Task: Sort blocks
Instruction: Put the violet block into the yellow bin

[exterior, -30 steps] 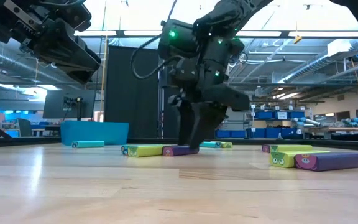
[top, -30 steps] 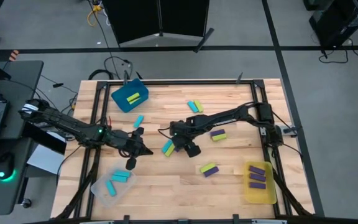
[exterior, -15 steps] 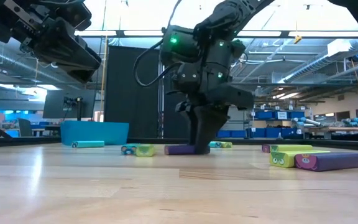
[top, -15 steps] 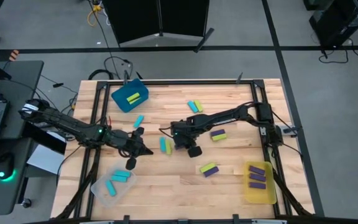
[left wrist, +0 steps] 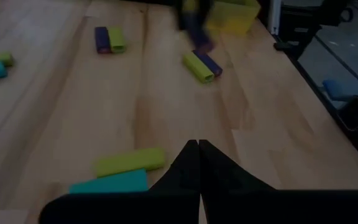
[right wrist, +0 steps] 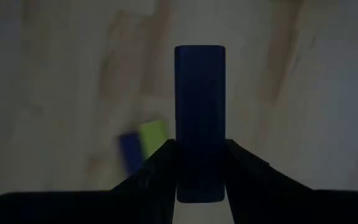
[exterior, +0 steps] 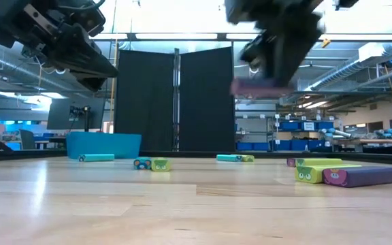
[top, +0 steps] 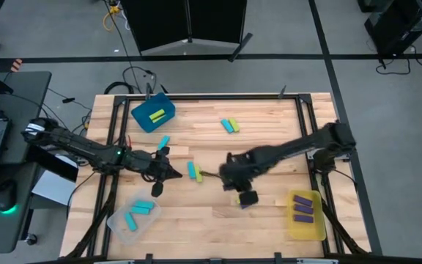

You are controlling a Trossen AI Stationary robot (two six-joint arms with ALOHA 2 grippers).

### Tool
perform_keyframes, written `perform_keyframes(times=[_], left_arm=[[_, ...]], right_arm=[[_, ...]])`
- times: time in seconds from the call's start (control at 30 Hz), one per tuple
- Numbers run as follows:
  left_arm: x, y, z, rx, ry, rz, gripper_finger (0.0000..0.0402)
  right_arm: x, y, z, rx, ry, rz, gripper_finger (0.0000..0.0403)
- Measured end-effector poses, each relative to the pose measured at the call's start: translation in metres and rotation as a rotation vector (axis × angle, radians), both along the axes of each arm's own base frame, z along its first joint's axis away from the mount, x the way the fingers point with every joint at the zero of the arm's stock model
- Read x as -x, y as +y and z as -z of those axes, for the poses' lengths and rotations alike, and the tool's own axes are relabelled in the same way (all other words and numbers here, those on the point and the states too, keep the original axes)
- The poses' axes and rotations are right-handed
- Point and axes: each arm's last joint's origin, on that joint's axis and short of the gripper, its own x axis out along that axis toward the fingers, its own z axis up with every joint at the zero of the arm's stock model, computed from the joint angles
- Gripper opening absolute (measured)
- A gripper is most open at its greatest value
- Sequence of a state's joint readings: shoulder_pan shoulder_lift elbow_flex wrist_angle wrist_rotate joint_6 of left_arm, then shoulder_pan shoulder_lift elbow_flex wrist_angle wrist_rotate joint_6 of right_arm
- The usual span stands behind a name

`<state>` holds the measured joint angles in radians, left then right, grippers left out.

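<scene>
Right end effector: I saw it clamped on a purple block, raised above the worktop near its middle.
Left end effector: I saw it fully closed, empty, beside a cyan and green pair.
Yellow bin: held three purple blocks.

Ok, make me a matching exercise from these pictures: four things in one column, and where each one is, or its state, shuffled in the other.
Things:
1. purple block
2. blue bin
3. yellow bin
4. left gripper

Place or state:
A. holds purple blocks
B. shut, holding nothing
C. held between the right gripper's fingers, off the table
D. holds a lime green block

Pairs: 1-C, 2-D, 3-A, 4-B
</scene>
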<state>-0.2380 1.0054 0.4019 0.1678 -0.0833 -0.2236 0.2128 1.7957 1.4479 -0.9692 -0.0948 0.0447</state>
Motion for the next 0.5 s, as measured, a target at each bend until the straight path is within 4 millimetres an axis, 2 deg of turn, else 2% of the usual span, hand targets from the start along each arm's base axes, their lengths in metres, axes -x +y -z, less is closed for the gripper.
perform_keyframes(times=[0.17,0.37,0.5], left_arm=[[-0.002,0.008,0.0,0.001,-0.005,-0.039,0.0002],[-0.005,0.018,-0.004,0.003,-0.046,-0.037,0.0002],[-0.008,0.026,-0.008,0.032,-0.09,-0.023,0.0002]], right_arm=[[0.042,0.039,-0.017,-0.02,0.017,0.13,0.0111],[0.101,0.073,-0.006,-0.012,0.109,0.309,0.0111],[0.131,0.091,0.0,-0.032,0.146,0.406,0.0111]])
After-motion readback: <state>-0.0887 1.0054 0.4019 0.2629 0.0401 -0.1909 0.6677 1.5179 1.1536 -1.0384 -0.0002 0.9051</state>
